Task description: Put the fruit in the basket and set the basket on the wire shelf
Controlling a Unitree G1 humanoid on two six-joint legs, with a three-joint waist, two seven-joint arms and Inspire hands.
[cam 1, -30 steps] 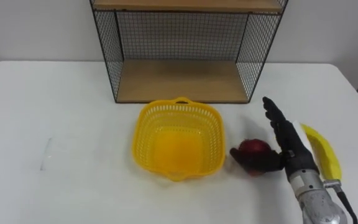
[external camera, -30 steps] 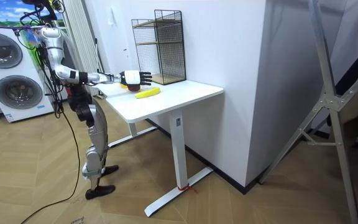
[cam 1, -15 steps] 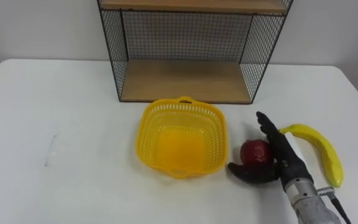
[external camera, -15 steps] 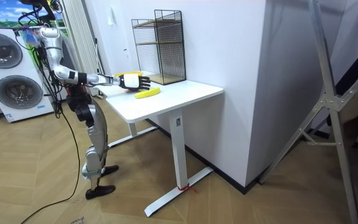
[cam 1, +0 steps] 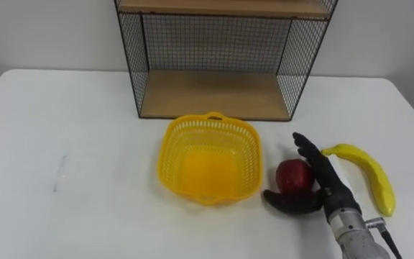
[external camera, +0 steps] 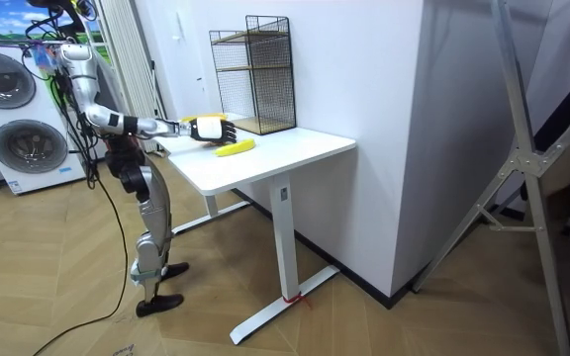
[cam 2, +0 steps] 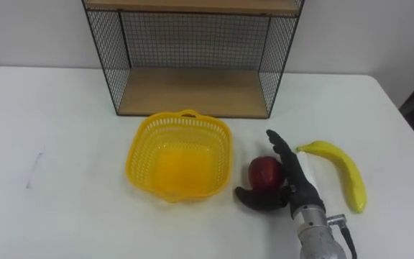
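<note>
We are cupping the apple, likely firm, slick and roll-prone, round its middle, right hand spread, unclasped.

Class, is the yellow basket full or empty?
Empty: the basket shows a bare floor; apple and banana lie on the table beside it.

The shelf is cut off above its upper board by the top edge. The robot hand hides the apple's right flank, and its forearm runs off the bottom edge. The desk's near edge lies outside both eye views.
</note>
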